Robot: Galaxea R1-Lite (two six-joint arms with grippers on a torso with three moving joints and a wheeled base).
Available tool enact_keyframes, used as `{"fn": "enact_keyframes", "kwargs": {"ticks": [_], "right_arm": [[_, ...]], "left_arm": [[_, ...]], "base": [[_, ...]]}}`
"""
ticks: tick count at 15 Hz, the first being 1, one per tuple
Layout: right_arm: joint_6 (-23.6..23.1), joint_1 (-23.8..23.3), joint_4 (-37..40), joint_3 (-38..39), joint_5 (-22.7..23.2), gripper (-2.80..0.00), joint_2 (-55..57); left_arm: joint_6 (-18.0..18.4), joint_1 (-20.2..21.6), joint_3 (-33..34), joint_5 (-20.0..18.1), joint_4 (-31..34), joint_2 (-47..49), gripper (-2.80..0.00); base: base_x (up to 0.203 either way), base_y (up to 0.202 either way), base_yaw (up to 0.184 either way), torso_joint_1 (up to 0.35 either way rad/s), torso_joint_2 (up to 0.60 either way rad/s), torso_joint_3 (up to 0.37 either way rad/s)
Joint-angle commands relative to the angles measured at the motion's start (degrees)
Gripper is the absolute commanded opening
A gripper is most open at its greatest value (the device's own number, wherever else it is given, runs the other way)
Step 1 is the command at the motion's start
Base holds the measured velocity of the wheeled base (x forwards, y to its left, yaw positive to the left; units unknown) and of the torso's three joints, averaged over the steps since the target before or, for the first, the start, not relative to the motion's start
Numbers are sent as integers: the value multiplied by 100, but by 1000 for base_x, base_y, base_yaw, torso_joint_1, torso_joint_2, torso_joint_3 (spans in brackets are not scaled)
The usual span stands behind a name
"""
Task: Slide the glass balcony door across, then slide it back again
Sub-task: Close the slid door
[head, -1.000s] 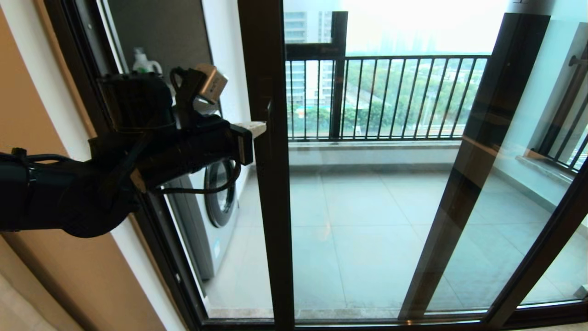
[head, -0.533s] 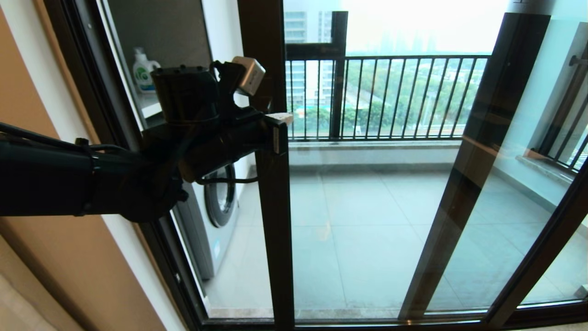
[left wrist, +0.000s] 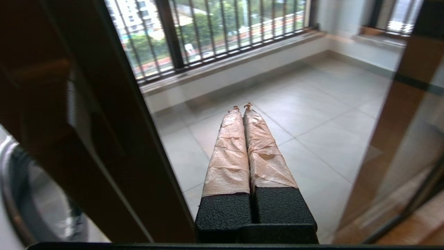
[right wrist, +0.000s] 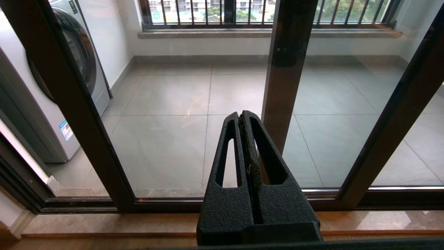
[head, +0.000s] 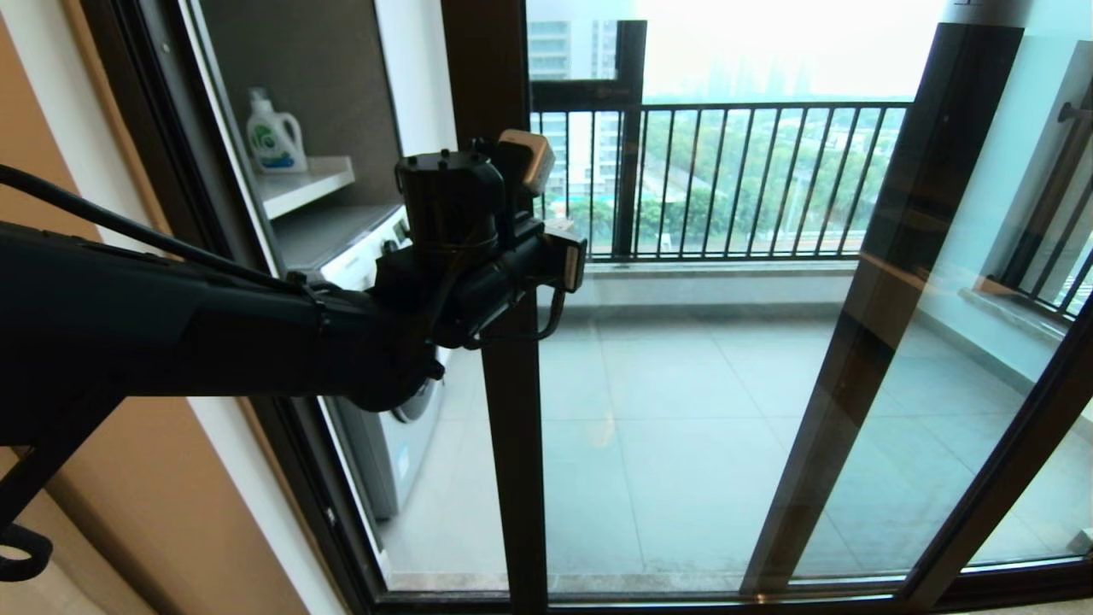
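Note:
The glass balcony door (head: 515, 461) stands with its dark brown edge post just left of centre. An open gap lies to the left of that post. My left arm hides the door's bar handle in the head view. My left gripper (head: 561, 231) is held at mid height just right of the post, in front of the glass pane. Its tape-wrapped fingers (left wrist: 229, 152) are shut on nothing and point at the glass, with the post (left wrist: 114, 146) close beside them. My right gripper (right wrist: 241, 115) is shut and empty, low down facing the door's bottom rail, and is out of the head view.
Through the gap I see a washing machine (head: 408, 410) and a detergent bottle (head: 273, 132) on a shelf. A second dark frame post (head: 879, 290) shows behind the glass on the right. Beyond it are the balcony railing (head: 726, 179) and tiled floor. A tan wall (head: 145, 495) borders the left side.
My left arm has reached right and slightly forward. Its gripper has crossed from the gap side of the post to in front of the glass. The door post has not shifted.

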Motion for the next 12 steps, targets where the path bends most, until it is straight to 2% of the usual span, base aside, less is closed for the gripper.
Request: {"fn": "enact_keyframes", "kwargs": {"ticks": [1, 12], "right_arm": [[-6, 0, -2, 18, 8, -280, 7], [-6, 0, -2, 18, 8, -280, 7]], "left_arm": [[75, 17, -271, 387, -56, 164, -280], [180, 484, -322, 472, 6, 148, -280]], "base": [[0, 0, 0, 0, 0, 0], [0, 0, 0, 0, 0, 0]]}}
